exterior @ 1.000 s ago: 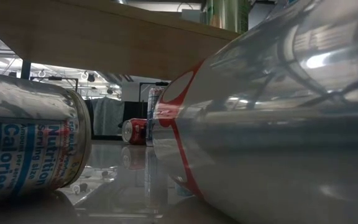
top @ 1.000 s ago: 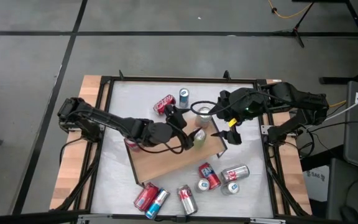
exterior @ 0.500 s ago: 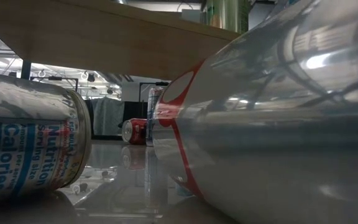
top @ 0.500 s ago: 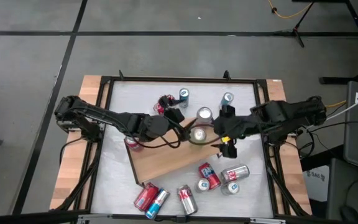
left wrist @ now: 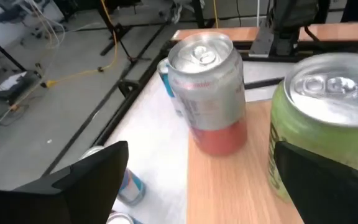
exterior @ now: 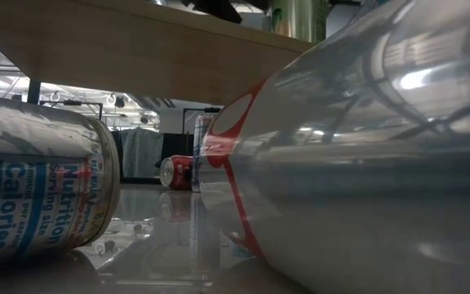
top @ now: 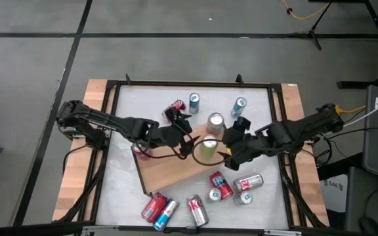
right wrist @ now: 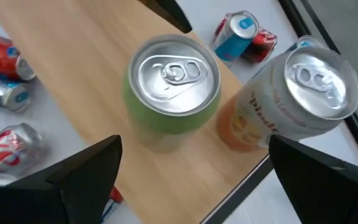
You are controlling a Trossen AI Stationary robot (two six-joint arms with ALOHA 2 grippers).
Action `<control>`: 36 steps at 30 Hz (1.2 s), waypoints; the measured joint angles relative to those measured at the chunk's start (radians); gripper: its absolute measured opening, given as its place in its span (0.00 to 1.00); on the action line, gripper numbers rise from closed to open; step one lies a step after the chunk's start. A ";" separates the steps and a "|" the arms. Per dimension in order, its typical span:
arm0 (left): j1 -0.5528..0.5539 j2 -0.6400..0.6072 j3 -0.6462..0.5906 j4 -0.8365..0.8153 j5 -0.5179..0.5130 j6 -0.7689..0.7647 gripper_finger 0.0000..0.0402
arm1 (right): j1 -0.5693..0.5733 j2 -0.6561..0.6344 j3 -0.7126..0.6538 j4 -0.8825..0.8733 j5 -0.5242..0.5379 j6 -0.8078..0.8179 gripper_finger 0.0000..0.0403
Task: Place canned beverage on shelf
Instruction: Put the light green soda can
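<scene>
Two upright cans sit at the 1 o'clock corner of the light-brown wooden shelf with black metal frame [top: 176, 167]: a green aluminium can with silver lid [top: 208, 148] and, at its 12 o'clock, a silver can with orange-red lower band [top: 215, 121]. We have the left gripper [top: 188, 134] at the green can's 9 o'clock and the right gripper [top: 231, 145] at its 3 o'clock, both sets of fingers spread wide, holding nothing. We judge the green can placed; next step is to bring both open grippers in closer around it. We should move each arm straight in toward the can, no sideways sweep, since the silver can stands just beside it. More cans lie loose on the white surface [top: 126, 115] around 6 o'clock, next to fetch.
</scene>
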 joint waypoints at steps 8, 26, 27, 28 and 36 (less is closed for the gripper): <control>0.000 0.016 0.001 -0.004 0.035 -0.002 0.98 | -0.003 0.003 -0.055 0.030 0.016 0.006 0.99; -0.006 0.019 0.001 0.013 0.140 -0.003 0.98 | -0.002 0.003 -0.061 0.027 0.109 0.003 0.99; -0.008 0.019 0.001 0.013 0.145 -0.003 0.98 | -0.002 0.002 -0.061 0.020 0.110 0.003 0.99; -0.011 0.019 0.001 0.014 0.149 -0.003 0.98 | -0.002 0.002 -0.061 0.014 0.112 0.003 0.99; -0.047 0.020 0.001 0.020 0.159 -0.003 0.98 | -0.004 0.002 -0.061 -0.006 0.160 0.005 0.99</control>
